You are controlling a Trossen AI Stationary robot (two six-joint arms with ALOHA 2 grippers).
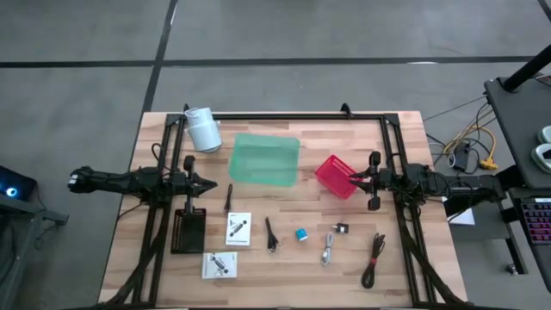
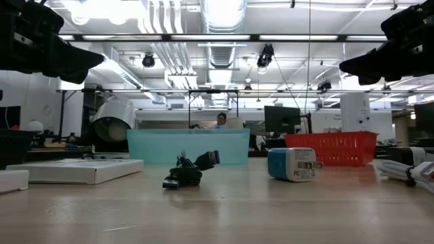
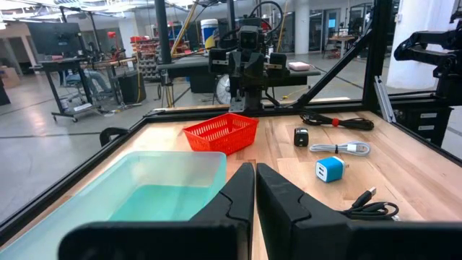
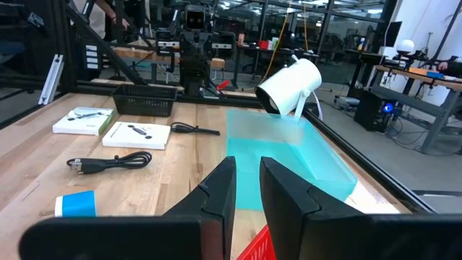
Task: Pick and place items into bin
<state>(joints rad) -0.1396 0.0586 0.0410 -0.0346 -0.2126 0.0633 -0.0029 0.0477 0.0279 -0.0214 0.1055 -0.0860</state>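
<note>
The translucent green bin (image 1: pixel 264 159) stands at the table's far middle, between my two grippers. The items lie on the near half: two white packets (image 1: pixel 238 228) (image 1: pixel 219 264), a thin black stick (image 1: pixel 229 198), a black cable (image 1: pixel 271 234), a blue and white charger (image 1: pixel 301 233), a silver cable (image 1: pixel 329 250), a tiny black adapter (image 1: pixel 341 229) and another black cable (image 1: pixel 374 258). My left gripper (image 1: pixel 209 183) hangs level left of the bin, shut and holding nothing. My right gripper (image 1: pixel 353 179) hangs level over the red basket, a narrow gap between its fingers (image 4: pixel 247 165), nothing in it.
A white cylindrical container (image 1: pixel 203 129) lies at the far left beside the bin. A red basket (image 1: pixel 336 176) sits right of the bin, and a black basket (image 1: pixel 188 230) at the near left. Black frame rails (image 1: pixel 284 116) run along the table's far and side edges.
</note>
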